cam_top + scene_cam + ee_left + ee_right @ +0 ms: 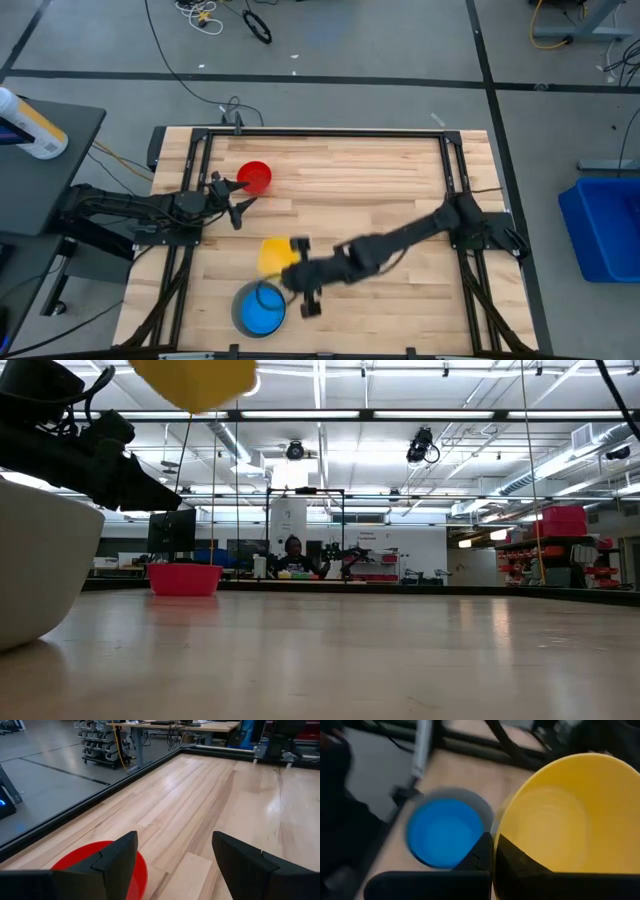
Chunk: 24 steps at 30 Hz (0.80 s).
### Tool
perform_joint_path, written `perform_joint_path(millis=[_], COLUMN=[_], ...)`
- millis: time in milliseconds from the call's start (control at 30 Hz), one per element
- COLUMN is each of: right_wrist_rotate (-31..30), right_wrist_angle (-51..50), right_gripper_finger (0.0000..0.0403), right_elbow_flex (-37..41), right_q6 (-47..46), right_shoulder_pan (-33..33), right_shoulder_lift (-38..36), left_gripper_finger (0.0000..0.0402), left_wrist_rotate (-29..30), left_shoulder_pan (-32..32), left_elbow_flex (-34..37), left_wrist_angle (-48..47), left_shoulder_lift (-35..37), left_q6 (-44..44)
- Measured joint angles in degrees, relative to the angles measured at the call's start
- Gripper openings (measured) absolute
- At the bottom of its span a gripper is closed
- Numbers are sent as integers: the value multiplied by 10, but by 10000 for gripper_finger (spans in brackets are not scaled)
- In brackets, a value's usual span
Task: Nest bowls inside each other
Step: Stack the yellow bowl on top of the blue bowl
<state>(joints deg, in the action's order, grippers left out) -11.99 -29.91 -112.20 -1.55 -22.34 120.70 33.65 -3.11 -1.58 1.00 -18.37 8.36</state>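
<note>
A yellow bowl (273, 255) hangs above the table near the front left, with my right gripper (297, 262) shut on it; the low view shows it high up (195, 380). Just nearer the front edge a blue bowl (262, 312) sits nested inside a grey bowl (238, 300), which rests on its base (35, 560). A red bowl (254, 177) stands on the table at the far left. My left gripper (236, 203) waits open beside the red bowl (95, 870), touching nothing. My right gripper holds the yellow bowl by its rim (499, 831), one finger (520, 867) inside the bowl and the other (479, 854) outside its wall. The bowl is lifted clear of the table, tilted with its opening toward the wrist, beside and above the nested blue bowl (445, 832).
A black frame (320, 133) runs round the wooden table top. Bare wood (400, 180) fills the middle and right of the table. The right arm (400, 240) reaches slantwise across it from the right.
</note>
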Motion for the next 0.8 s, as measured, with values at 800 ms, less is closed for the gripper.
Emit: perform_joint_path(millis=[800], right_wrist_rotate=[127], right_wrist_angle=[145], right_gripper_finger=[0], right_elbow_flex=[-22], right_q6=[-147], right_shoulder_pan=[-34], right_shoulder_lift=[110], left_gripper_finger=[263], left_wrist_rotate=[-13], left_shoulder_pan=[0], left_elbow_flex=[0], left_wrist_angle=[0], left_shoulder_lift=[0], left_q6=[3])
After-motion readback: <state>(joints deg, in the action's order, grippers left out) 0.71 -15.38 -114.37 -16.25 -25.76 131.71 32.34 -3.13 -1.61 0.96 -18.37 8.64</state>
